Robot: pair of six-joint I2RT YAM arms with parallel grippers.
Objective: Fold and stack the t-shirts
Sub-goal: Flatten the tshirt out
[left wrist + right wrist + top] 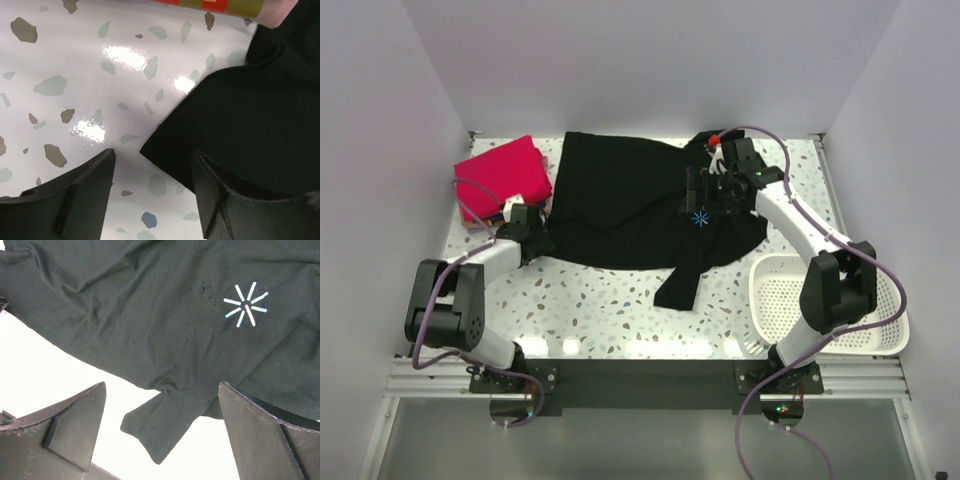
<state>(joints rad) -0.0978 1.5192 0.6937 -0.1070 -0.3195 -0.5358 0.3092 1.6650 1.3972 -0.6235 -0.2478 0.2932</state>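
Note:
A black t-shirt lies spread, somewhat rumpled, across the middle of the table, its light-blue star mark toward the right. My left gripper is low at the shirt's near-left corner. In the left wrist view, that gripper is open with the corner of the black cloth reaching between the fingers. My right gripper hovers open over the shirt next to the star. In the right wrist view, the star and a sleeve show past those open fingers. A folded pinkish-red t-shirt tops a stack at the back left.
A white mesh basket stands at the near right beside the right arm's base. The stack's coloured edge lies just beyond the left gripper. White walls close the table on the left, back and right. One black sleeve points toward the near edge.

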